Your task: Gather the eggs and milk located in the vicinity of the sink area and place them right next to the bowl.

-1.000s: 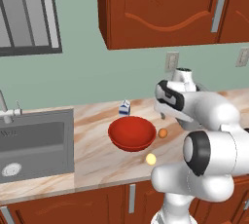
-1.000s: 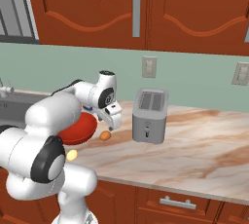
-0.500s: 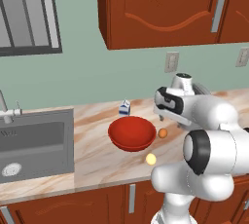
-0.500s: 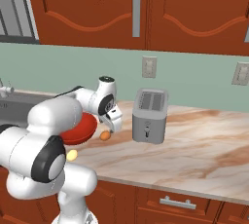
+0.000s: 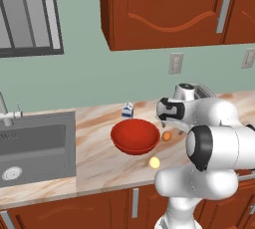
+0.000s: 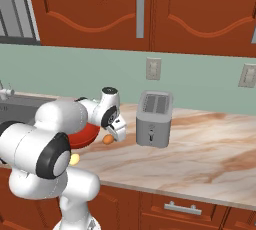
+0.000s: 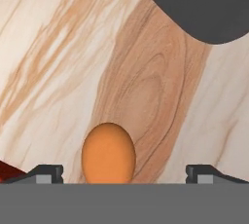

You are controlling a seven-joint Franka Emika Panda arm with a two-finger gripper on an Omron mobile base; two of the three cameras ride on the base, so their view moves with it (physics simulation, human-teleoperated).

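The small orange-brown egg (image 7: 108, 152) lies on the marbled beige counter (image 5: 94, 163) just right of the wide glossy red bowl (image 5: 135, 136), near its rim without clearly touching it. In the hand view this egg sits between the two dark finger tips, nearer the left one, with neither tip touching it. The gripper (image 7: 124, 173) hangs low over the egg, its jaws spread wide and holding nothing. The small pale yellow egg (image 5: 155, 162) rests on the counter in front of the bowl, towards the counter's front edge, apart from the bowl. The small white milk carton with blue markings (image 5: 128, 110) stands upright just behind the bowl, near the green wall. The rectangular grey metal sink (image 5: 35, 146) is set into the counter well to the left of the bowl. The grey two-slot toaster (image 6: 155, 119) stands on the counter just right of the gripper.
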